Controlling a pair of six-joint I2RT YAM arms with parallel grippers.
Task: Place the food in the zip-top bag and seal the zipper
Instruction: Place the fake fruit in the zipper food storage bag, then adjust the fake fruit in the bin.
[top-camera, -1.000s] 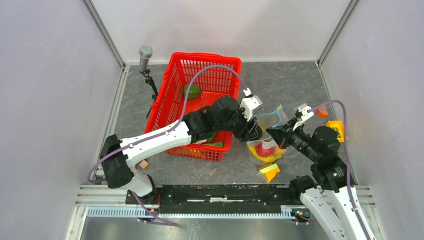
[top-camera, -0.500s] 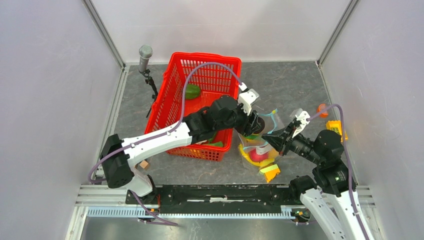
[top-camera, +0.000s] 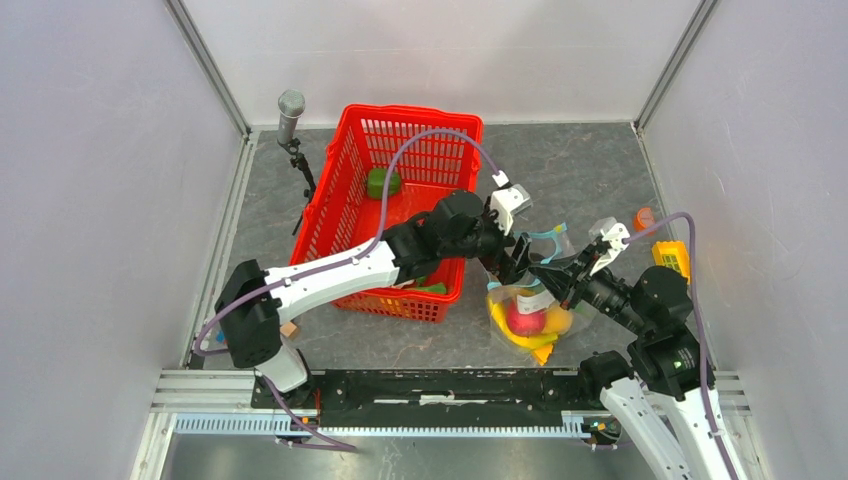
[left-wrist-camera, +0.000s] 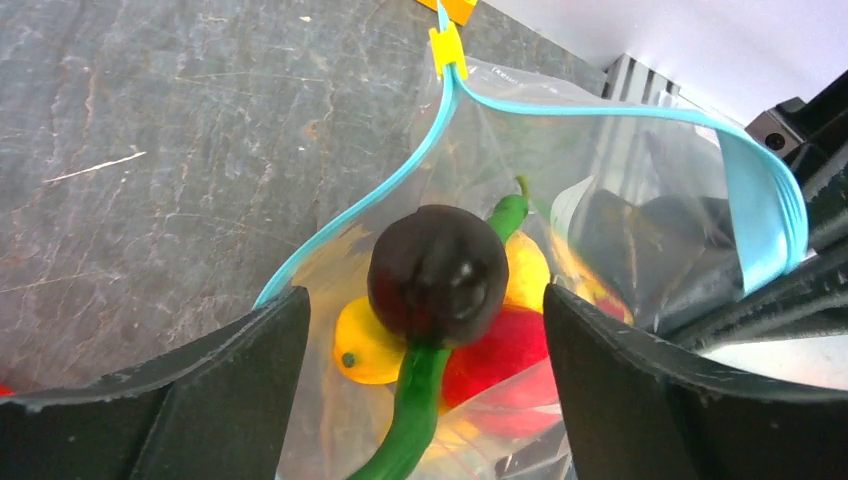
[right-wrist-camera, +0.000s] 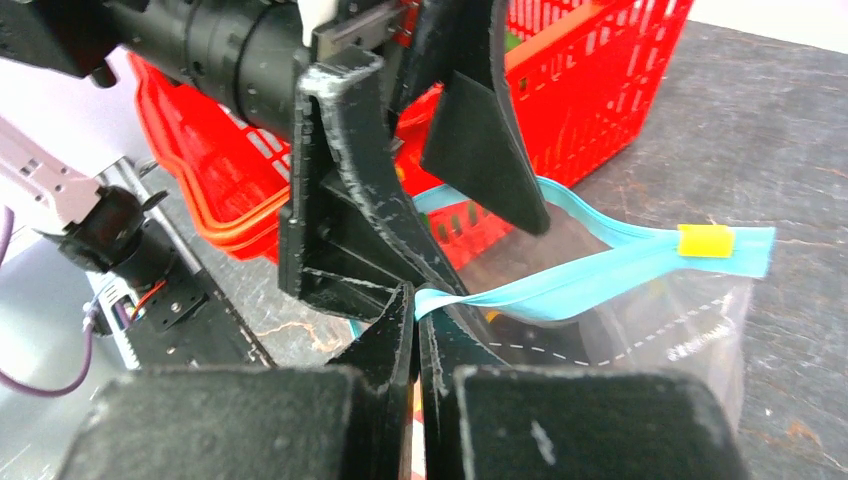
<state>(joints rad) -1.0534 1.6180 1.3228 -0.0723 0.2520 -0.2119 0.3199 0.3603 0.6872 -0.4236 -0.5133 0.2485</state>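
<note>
At the bottom centre, the right pincer (right-wrist-camera: 415, 305) pinches the light blue zipper (right-wrist-camera: 600, 265), which runs right to a yellow slider (right-wrist-camera: 705, 241) above the clear zip-top bag (right-wrist-camera: 650, 330). The left pincer (right-wrist-camera: 435, 245) stands spread at the upper centre, in front of the red basket (right-wrist-camera: 600, 80). The grey desk (right-wrist-camera: 780, 130) fills the right side.

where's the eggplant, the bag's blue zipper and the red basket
eggplant (left-wrist-camera: 435, 275), left wrist view, on its dark rounded end
zipper (right-wrist-camera: 610, 262), right wrist view, midway along the blue strip
red basket (top-camera: 335, 180), top external view, on its left lattice wall

Base of zip-top bag (left-wrist-camera: 560, 160) off-frame
</note>
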